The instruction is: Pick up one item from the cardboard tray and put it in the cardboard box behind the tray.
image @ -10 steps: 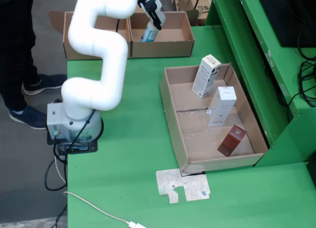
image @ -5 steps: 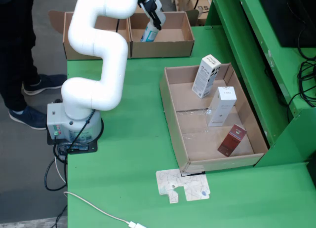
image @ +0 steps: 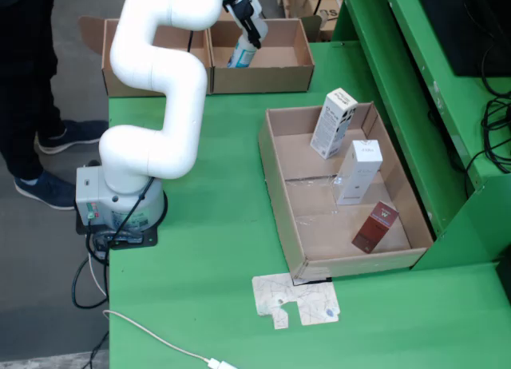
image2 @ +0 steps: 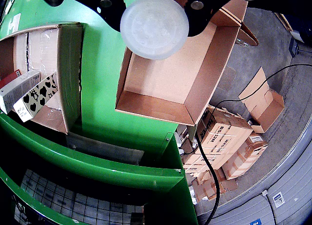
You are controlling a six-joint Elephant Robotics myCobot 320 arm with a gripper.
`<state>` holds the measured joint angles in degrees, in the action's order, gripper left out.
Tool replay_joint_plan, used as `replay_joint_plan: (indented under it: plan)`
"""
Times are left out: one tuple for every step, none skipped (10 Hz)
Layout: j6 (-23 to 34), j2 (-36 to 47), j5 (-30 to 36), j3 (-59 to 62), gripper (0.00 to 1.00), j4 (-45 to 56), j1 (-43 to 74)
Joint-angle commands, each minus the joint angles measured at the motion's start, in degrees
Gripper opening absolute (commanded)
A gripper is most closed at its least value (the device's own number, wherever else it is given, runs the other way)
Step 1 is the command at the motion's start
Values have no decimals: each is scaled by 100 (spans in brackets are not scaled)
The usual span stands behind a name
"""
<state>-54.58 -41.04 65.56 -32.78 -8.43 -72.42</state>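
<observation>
One white bottle [image: 241,56], gripped by the hand [image: 249,35], hangs tilted inside the cardboard box [image: 271,77] at upper centre, base lower-left, long axis near vertical.

A warehouse or packing workshop: a green metal workbench [image: 207,249] stands on a bare grey concrete floor [image: 48,305], with printed shipping cartons [image2: 222,137] stacked beside a roll-up door [image2: 287,186].

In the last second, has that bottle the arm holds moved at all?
No. The bottle sits at the same spot against the cardboard box rim in the fixed view.
</observation>
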Motion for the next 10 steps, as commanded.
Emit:
replay_joint_plan:
  plan:
    - [32,221,-69,142,0,-80,-35]
    - [32,221,-69,142,0,-80,-35]
    - [32,221,-69,142,0,-80,-35]
    - [32,221,-69,142,0,-80,-35]
    - [32,221,-69,142,10,-80,-35]
    - [32,221,-69,142,20,-80,-35]
    - [32,221,-69,142,30,-80,-35]
    - [32,221,-69,142,40,-80,-35]
    - [32,221,-69,142,50,-80,-35]
    - [32,221,-69,142,60,-80,-35]
